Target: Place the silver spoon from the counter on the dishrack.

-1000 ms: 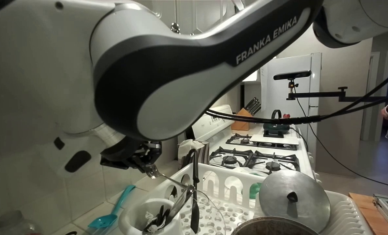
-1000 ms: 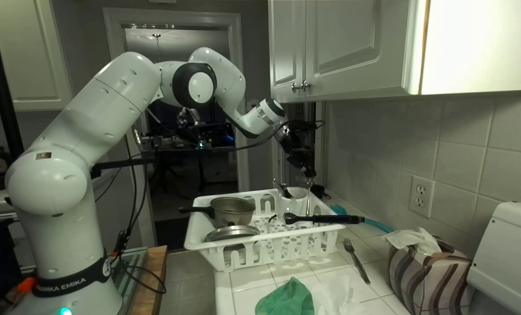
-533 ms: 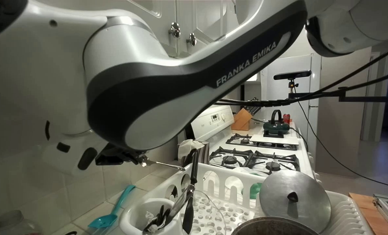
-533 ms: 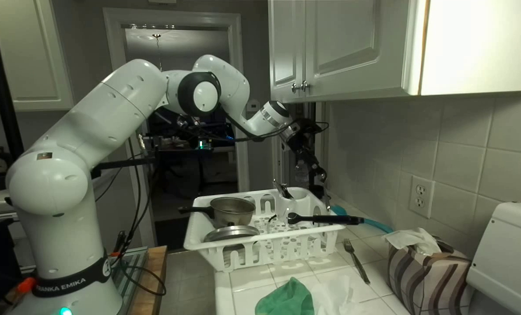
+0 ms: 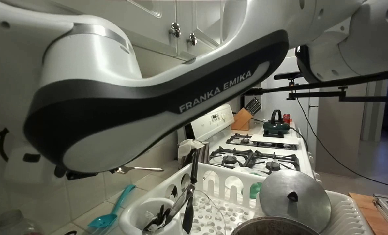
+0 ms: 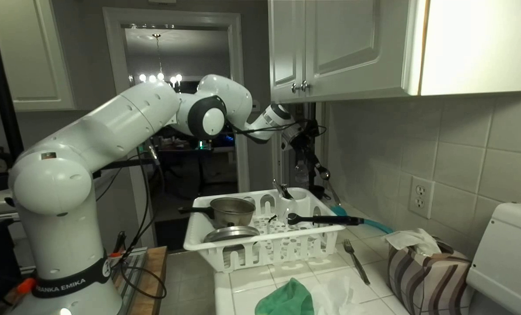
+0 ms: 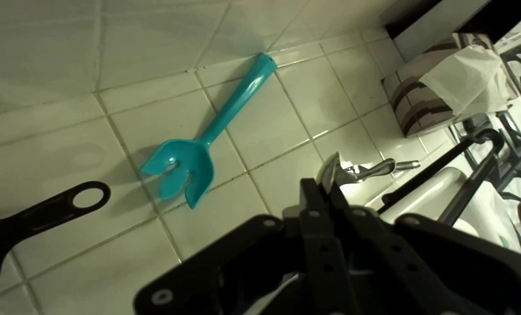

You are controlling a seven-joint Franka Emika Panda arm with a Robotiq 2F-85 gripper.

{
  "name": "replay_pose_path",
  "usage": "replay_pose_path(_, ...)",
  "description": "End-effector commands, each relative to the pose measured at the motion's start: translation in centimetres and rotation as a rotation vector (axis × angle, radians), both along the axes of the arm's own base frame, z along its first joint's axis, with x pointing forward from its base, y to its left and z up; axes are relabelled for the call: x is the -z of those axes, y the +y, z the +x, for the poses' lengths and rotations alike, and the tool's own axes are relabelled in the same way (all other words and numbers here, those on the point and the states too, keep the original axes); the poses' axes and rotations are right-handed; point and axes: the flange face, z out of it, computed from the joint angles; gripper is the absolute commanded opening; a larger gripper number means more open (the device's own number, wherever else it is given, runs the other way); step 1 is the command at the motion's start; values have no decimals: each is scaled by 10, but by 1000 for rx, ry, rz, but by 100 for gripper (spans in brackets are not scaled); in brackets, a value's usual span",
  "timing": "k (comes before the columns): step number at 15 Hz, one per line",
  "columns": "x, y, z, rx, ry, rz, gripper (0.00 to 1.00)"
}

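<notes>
A green kettle [image 5: 275,127] stands by a red can [image 5: 286,118] as a fork [image 6: 357,263] lies near a striped tissue box [image 6: 427,280]

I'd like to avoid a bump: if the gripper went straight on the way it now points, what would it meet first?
The gripper would probably meet the counter beside the turquoise utensil, with the held silver spoon perhaps touching down before it; depth is unclear.

The arm [image 5: 161,102] reads “FRANKA EMIKA”, its base band [image 6: 73,281] “RANKA EMIKA”.
</notes>
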Motion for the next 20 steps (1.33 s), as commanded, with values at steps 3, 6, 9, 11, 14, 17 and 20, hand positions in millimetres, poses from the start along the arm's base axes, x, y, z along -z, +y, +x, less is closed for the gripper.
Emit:
replay_pose_path(3,5,29,-2,-68,63,-3,1)
replay_pose_path(6,18,33,-6,-55,70,-19,1)
replay_pose_path(9,15,37,-9,-56,61,-61,1)
replay_pose_path(11,6,41,-13,-61,46,-104,1)
replay_pose_path(14,-9,45,-22,-46,43,-161,1)
replay_pose_path(17,-14,49,-33,-12,49,-203,1)
replay_pose_path(20,-13,50,-40,12,62,-229,1)
